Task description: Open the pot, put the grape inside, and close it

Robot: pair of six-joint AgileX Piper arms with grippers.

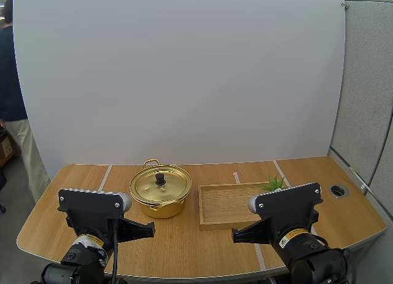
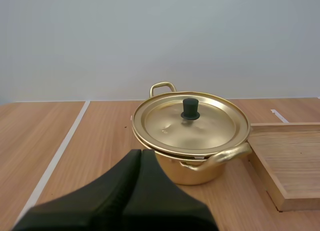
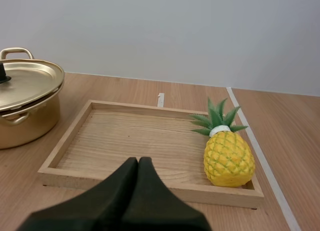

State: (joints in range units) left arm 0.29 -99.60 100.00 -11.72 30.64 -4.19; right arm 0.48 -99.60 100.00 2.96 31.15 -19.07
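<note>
A golden pot [image 1: 161, 198] stands on the table with its lid [image 1: 161, 184] on, the black knob [image 1: 160, 179] upright. In the left wrist view the pot [image 2: 192, 168] and lid [image 2: 190, 123] lie just ahead of my left gripper [image 2: 141, 153], whose fingers lie together as one wedge. My left gripper [image 1: 150, 227] is short of the pot, near the front edge. No grapes are in sight; a yellow toy pineapple [image 3: 228, 157] lies in the wooden tray [image 3: 125, 141]. My right gripper [image 3: 138, 161] is shut, just before the tray's near rim [image 1: 230, 225].
The tray sits right of the pot with a small gap between them. Pineapple leaves [image 1: 273, 184] peek over my right arm. A round cable hole [image 1: 338, 190] is at the table's right. A person [image 1: 12, 99] stands beyond the left edge.
</note>
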